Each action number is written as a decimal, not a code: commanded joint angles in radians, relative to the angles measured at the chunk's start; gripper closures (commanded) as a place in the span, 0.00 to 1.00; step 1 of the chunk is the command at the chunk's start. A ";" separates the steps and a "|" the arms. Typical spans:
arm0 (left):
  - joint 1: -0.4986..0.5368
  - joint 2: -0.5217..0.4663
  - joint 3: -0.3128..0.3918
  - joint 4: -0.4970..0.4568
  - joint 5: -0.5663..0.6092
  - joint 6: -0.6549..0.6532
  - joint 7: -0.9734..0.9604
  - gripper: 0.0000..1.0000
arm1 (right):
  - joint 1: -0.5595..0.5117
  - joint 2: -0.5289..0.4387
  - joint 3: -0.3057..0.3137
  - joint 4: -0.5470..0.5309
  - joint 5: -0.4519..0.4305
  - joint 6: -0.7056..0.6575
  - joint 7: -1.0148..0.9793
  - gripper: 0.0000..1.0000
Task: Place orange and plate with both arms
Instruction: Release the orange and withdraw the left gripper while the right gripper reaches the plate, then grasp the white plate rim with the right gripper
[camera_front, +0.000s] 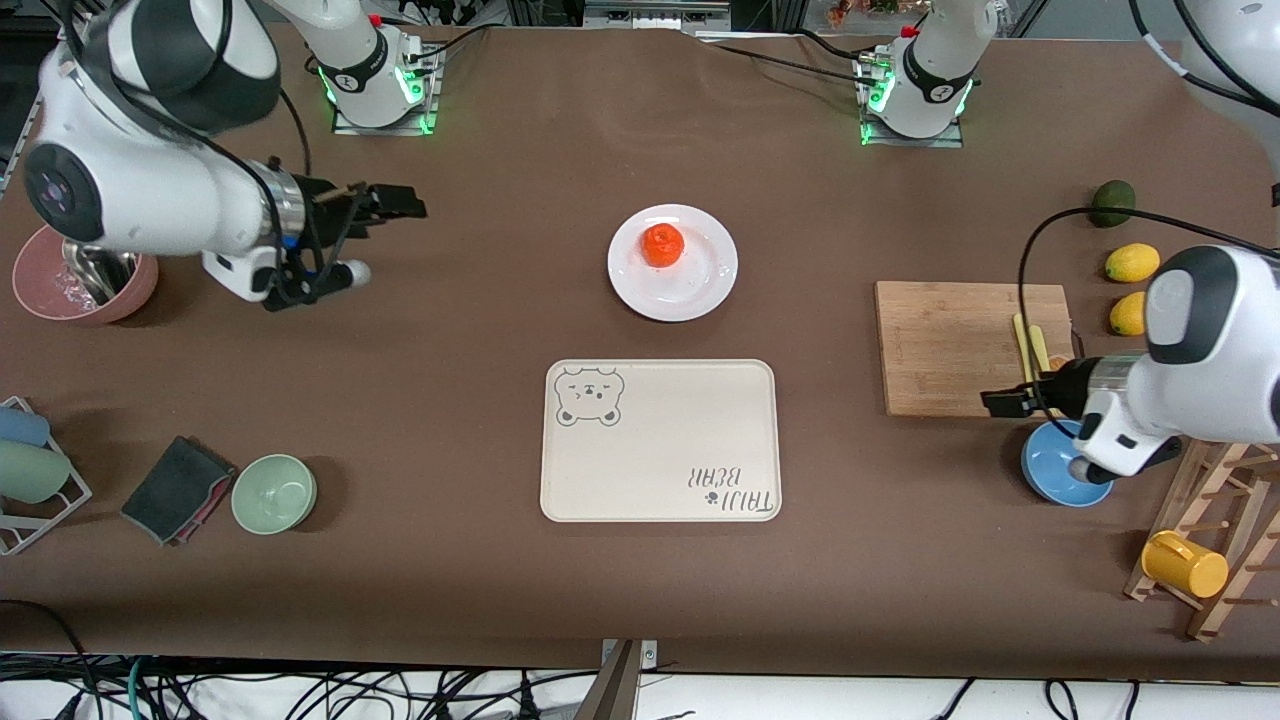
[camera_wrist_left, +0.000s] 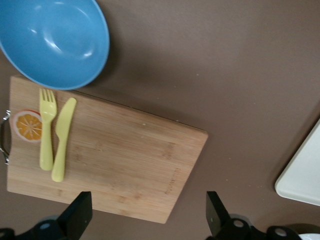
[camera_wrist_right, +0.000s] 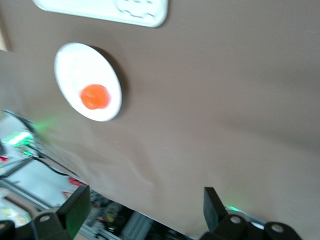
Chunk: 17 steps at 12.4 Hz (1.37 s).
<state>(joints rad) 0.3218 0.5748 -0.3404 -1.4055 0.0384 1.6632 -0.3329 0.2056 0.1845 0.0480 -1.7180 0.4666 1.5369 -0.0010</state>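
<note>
Small reddish-orange fruit (camera_front: 662, 244) is seated on round glossy white plate (camera_front: 700, 285), both end effectors (L (camera_front: 1003, 402), R (camera_front: 398, 203)) held open & empty, prob. since placing is yet to start.

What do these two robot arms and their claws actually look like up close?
Both arms are glossy white, built of rounded segments with dark grey or black joint bands. Each base glows green and carries a small red cap. Black cables loop along them. The right gripper and left gripper are black, each with two flat, blocky fingers.
</note>
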 joint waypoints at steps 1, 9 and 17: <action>0.028 -0.024 -0.015 0.013 0.029 -0.020 0.031 0.00 | 0.073 0.061 0.000 -0.006 0.119 0.113 0.004 0.00; -0.212 -0.387 0.308 -0.154 0.012 -0.034 0.230 0.00 | 0.170 0.231 0.102 -0.210 0.514 0.573 -0.132 0.00; -0.279 -0.474 0.317 -0.181 -0.093 -0.082 0.242 0.00 | 0.175 0.349 0.200 -0.377 1.019 0.737 -0.777 0.00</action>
<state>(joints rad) 0.0300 0.1099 -0.0371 -1.5571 -0.0069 1.5767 -0.1269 0.3898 0.4845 0.2434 -2.0981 1.3934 2.2938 -0.6287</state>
